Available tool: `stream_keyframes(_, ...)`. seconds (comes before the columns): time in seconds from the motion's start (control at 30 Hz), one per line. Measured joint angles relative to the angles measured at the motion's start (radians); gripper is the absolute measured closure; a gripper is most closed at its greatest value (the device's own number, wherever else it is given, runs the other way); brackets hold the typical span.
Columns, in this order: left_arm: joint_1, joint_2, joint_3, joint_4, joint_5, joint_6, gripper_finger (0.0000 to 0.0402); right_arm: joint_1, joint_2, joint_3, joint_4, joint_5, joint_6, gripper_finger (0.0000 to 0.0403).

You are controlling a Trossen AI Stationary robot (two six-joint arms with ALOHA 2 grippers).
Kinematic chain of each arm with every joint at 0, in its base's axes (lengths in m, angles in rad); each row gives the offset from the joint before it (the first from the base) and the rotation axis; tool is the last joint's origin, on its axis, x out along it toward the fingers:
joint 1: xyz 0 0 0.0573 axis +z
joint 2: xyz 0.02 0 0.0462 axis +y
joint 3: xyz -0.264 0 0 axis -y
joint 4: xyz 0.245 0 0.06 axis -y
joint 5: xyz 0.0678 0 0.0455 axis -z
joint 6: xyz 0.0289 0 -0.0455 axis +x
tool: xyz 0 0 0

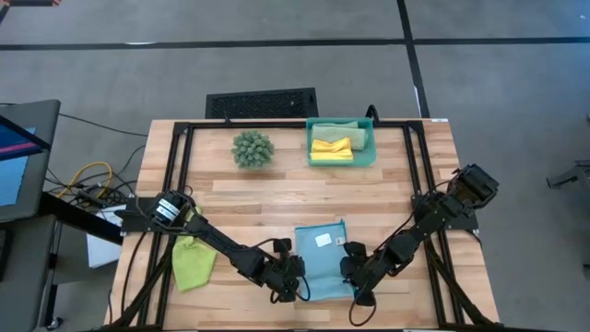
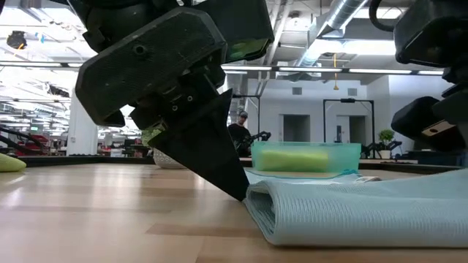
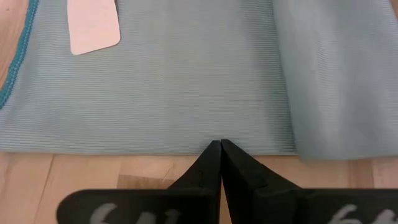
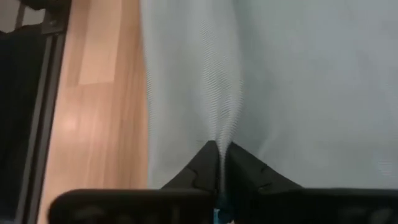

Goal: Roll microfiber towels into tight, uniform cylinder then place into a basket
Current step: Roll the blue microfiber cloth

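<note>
Light blue towel (image 1: 324, 258): we see it lying near the front edge of the bench (image 1: 387, 194), about midway between the side edges, its front hem folded over into a low lip in the low view.
Step in hand: we judge this as the start of the roll on the blue towel, with the first turn barely formed.
Right gripper (image 4: 219, 152): at the towel's front right corner; its fingers are clenched on a pinch of the blue cloth, which puckers up between them.
Left gripper (image 3: 220, 149): at the towel's front left corner, fingers pressed together with tips at the hem; we see no cloth between them.
Next move: we think both sides must carry the hem toward the back edge evenly, or the roll goes slack and crooked.
Basket (image 1: 367, 152): at the back edge, right of centre, already holding a yellow towel (image 1: 331, 148).
Lime green towel (image 1: 193, 263): crumpled near the front left corner, waiting.
</note>
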Motion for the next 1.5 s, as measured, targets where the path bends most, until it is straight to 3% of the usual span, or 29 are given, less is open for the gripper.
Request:
stream_keyframes(0.17,0.0,0.005,0.037,-0.041,-0.002,0.001,0.0401,0.0,0.0,0.0,-0.013,0.019,0.031,0.0312)
stream_keyframes(0.37,-0.013,0.006,0.095,-0.105,-0.086,0.0,0.0401,0.002,0.0,0.0,-0.013,0.016,0.029,0.0261)
stream_keyframes(0.53,-0.03,0.006,0.139,-0.093,-0.099,0.044,0.0401,0.003,-0.039,0.0,-0.019,0.017,0.049,0.0246)
stream_keyframes(0.8,-0.045,0.005,0.123,-0.059,-0.024,0.107,0.0401,0.035,-0.078,0.0,-0.052,0.064,0.056,0.0286)
stream_keyframes(1.2,-0.035,0.004,0.03,-0.013,0.005,0.09,0.0401,0.048,-0.071,0.0,-0.165,0.064,0.118,0.0363)
stream_keyframes(1.5,-0.041,0.003,0.099,-0.068,-0.026,0.064,0.0401,0.055,-0.071,0.0,-0.162,0.065,0.118,0.0379)
